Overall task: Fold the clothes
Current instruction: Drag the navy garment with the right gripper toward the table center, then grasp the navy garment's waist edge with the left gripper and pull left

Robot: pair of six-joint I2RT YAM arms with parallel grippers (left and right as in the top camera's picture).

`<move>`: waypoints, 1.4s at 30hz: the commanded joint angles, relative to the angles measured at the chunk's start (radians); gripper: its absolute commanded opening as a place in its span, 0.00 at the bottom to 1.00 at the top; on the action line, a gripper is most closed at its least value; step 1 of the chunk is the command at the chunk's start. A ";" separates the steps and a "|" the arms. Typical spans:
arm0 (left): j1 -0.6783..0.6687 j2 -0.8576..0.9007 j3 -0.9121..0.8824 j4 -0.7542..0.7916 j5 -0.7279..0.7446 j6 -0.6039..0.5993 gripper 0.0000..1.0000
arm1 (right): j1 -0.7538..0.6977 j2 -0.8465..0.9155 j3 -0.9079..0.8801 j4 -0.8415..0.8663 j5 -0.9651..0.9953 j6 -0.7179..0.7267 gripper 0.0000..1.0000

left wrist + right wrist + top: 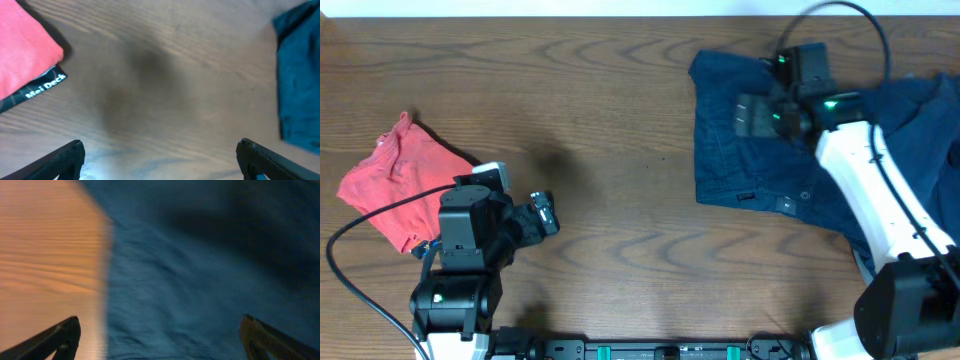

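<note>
A coral-red garment [395, 178] with a black lettered waistband lies crumpled at the table's left; it also shows in the left wrist view [22, 47]. Dark navy shorts [740, 160] lie spread at the back right, and their edge shows in the left wrist view [299, 75]. More navy cloth [925, 130] lies bunched at the far right. My left gripper [545, 213] is open and empty above bare wood, right of the red garment. My right gripper [755, 115] is open, hovering over the navy shorts [200, 280] near their edge, holding nothing.
The brown wooden table [610, 120] stretches between the two garments. The left arm's black cable [360, 270] loops over the front left. The right arm's white link [870, 190] lies across the navy cloth.
</note>
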 commanded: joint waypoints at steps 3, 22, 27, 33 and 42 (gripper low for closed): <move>-0.005 0.058 0.018 0.094 0.170 -0.125 0.98 | -0.148 -0.038 0.007 -0.159 0.188 0.062 0.99; -0.493 0.837 0.018 0.765 0.335 -0.391 0.98 | -0.395 -0.039 0.007 -0.341 0.124 0.098 0.99; -0.605 0.989 0.018 1.003 0.334 -0.465 0.98 | -0.395 -0.039 0.007 -0.348 0.124 0.097 0.99; -0.689 1.116 0.031 1.205 0.311 -0.483 0.99 | -0.395 -0.039 0.007 -0.364 0.124 0.093 0.99; -0.712 1.219 0.069 1.276 0.258 -0.568 0.76 | -0.395 -0.039 0.007 -0.370 0.124 0.094 0.99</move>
